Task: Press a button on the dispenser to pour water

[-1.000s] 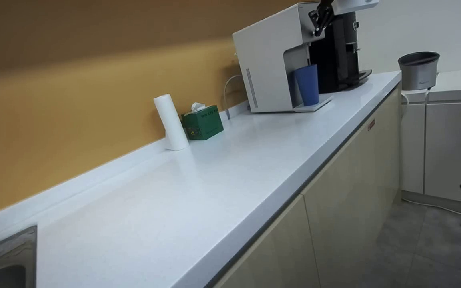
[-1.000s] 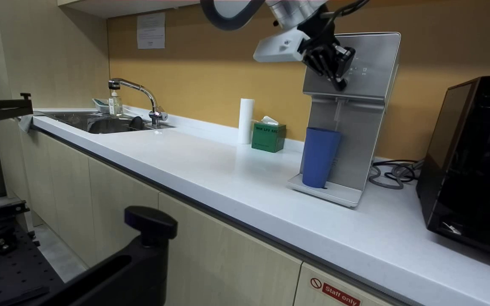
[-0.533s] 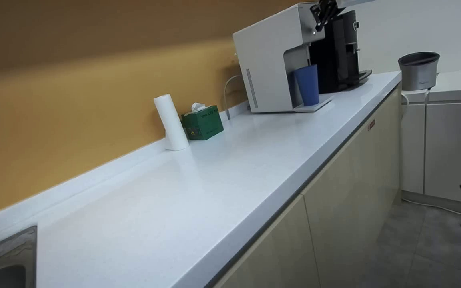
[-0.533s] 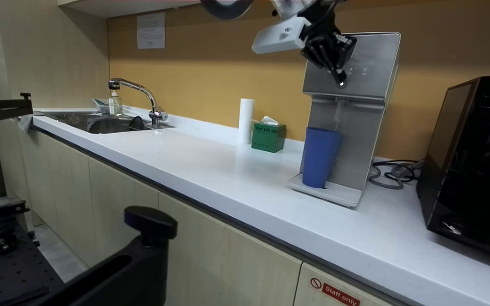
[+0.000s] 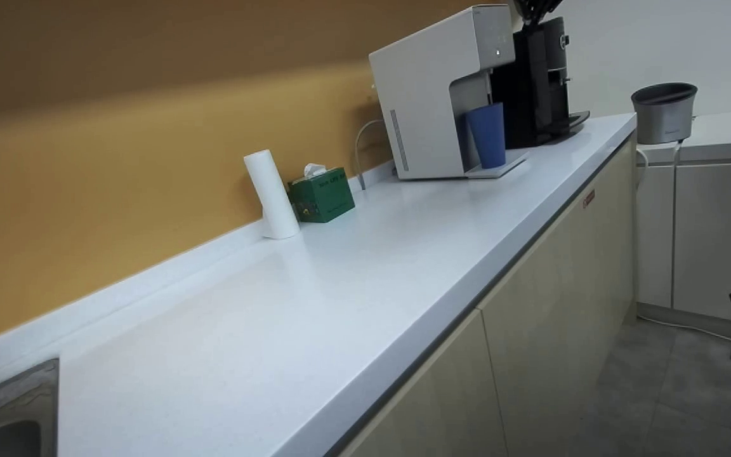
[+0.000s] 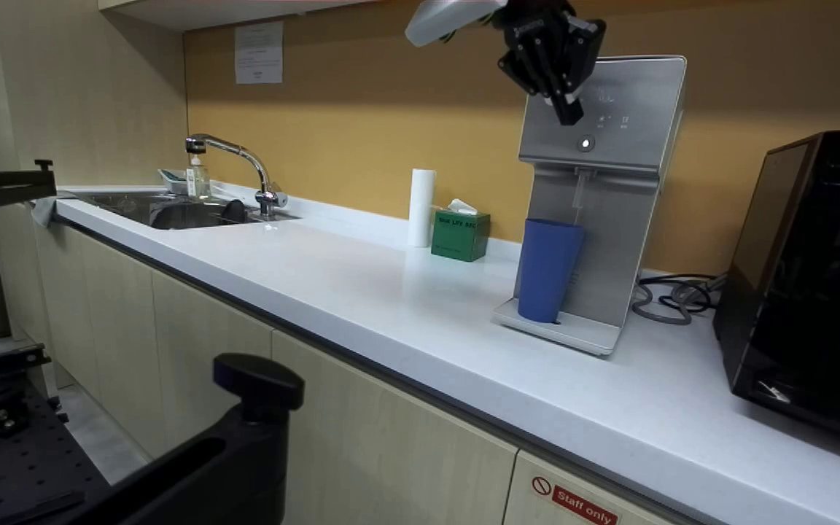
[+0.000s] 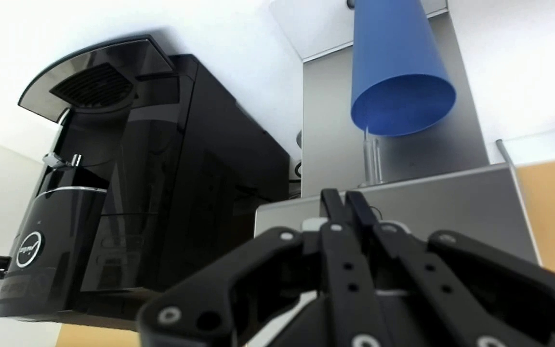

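The dispenser (image 5: 429,101) is a large white box with a silver front (image 6: 639,109). It also shows in the wrist view (image 7: 451,207). A round lit button (image 6: 585,144) sits low on its front panel; in the wrist view my fingers mostly hide it. A blue cup (image 6: 550,270) stands upright on the drip tray (image 6: 588,332) under the clear spout (image 7: 371,161). I cannot tell if water flows. My gripper (image 7: 342,197) has its fingers together with a thin gap, holding nothing. Its tips (image 6: 570,117) are up and away from the button, apart from the panel.
A black coffee machine (image 7: 133,168) stands close beside the dispenser. A green tissue box (image 6: 461,235) and a white paper roll (image 6: 421,208) stand by the wall. A sink with tap (image 6: 252,175) is further along the counter (image 6: 362,292).
My gripper has moved up and back from the dispenser's front, so the lit button, covered by the fingertips a second ago, now shows. The cup and dispenser have not moved.
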Robot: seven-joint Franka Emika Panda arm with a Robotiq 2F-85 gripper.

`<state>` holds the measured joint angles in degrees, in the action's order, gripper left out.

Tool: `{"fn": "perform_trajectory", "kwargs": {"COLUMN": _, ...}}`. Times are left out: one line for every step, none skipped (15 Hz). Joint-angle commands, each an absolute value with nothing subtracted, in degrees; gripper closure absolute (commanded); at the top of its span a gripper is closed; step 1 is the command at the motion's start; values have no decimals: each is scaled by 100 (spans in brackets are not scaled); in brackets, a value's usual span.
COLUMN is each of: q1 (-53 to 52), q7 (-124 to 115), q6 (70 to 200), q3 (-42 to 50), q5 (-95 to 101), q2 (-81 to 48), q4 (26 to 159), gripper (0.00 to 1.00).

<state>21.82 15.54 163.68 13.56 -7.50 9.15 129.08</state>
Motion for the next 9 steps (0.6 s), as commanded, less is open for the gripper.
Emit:
{"fn": "perform_trajectory", "kwargs": {"q1": 1963, "q7": 1082, "q6": 15697, "q3": 1428, "q5": -306, "q2": 1366, "q4": 12979, "gripper": 60}}
{"fn": "perform_trajectory", "kwargs": {"q1": 1924, "q7": 1038, "q6": 15550, "q3": 1416, "q5": -241, "q2": 1436, "q4": 12976, "gripper": 54}}
{"fn": "perform_trajectory", "kwargs": {"q1": 1889, "q7": 1011, "q6": 15426, "q3": 1405, "q5": -183, "q2": 1490, "q4": 12974, "gripper": 46}}
{"fn": "perform_trajectory", "kwargs": {"q1": 1855, "q7": 980, "q6": 15322, "q3": 1398, "q5": -139, "q2": 1539, "q4": 12975, "gripper": 40}}
{"fn": "perform_trajectory", "kwargs": {"q1": 1840, "q7": 912, "q6": 15249, "q3": 1379, "q5": -70, "q2": 1573, "q4": 12977, "gripper": 34}}
{"fn": "perform_trajectory", "kwargs": {"q1": 1845, "q7": 804, "q6": 15193, "q3": 1352, "q5": 14, "q2": 1592, "q4": 12981, "gripper": 26}}
{"fn": "perform_trajectory", "kwargs": {"q1": 1844, "q7": 741, "q6": 15143, "q3": 1336, "q5": 93, "q2": 1601, "q4": 12977, "gripper": 20}}
{"fn": "perform_trajectory", "kwargs": {"q1": 1859, "q7": 616, "q6": 15089, "q3": 1310, "q5": 177, "q2": 1592, "q4": 12969, "gripper": 12}}
{"fn": "perform_trajectory", "kwargs": {"q1": 1858, "q7": 533, "q6": 15023, "q3": 1298, "q5": 245, "q2": 1583, "q4": 12959, "gripper": 6}}
